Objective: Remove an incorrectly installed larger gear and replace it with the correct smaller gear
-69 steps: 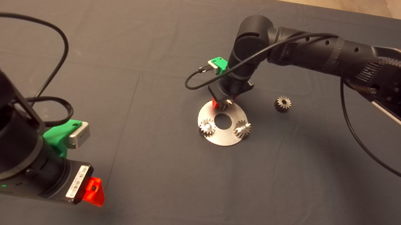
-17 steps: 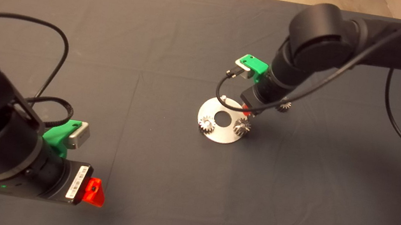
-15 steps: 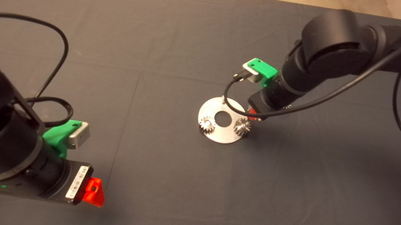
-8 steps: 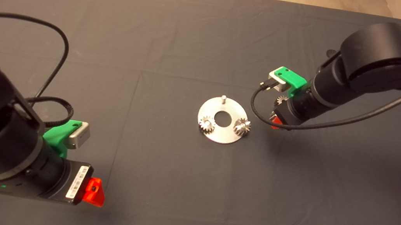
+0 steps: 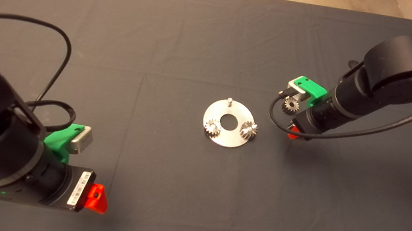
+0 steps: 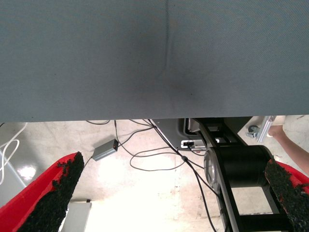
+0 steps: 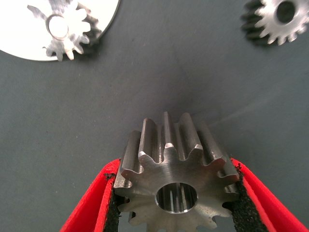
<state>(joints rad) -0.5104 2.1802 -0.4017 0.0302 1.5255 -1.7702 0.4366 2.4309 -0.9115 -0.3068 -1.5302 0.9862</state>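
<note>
In the right wrist view the larger gear [image 7: 176, 183], steel with a round centre hole, sits clamped between the red fingers [image 7: 91, 208] of my right gripper [image 7: 175, 169]. That gripper [image 5: 294, 132] hangs over the mat just right of the round steel plate [image 5: 227, 139]. The smaller gear [image 5: 290, 105], shiny steel, lies on the mat beside the right wrist and also shows as the smaller gear [image 7: 277, 18] beyond the held one. The plate carries two shiny small gears [image 5: 212, 127] [image 5: 249, 129] and one bare pin [image 5: 229, 101]. My left gripper [image 5: 97, 197] is parked at the lower left, open.
The plate's edge [image 7: 19, 34] with one shiny gear [image 7: 65, 26] shows in the right wrist view. A black cable [image 5: 281, 122] loops from the right wrist camera. The left wrist view shows the mat's edge, floor cables and a person's arm [image 6: 289, 140].
My right gripper has lifted the larger gear off the plate's far pin and carried it to the right, past the plate's rim. The pin now stands bare. The left arm has not moved.
</note>
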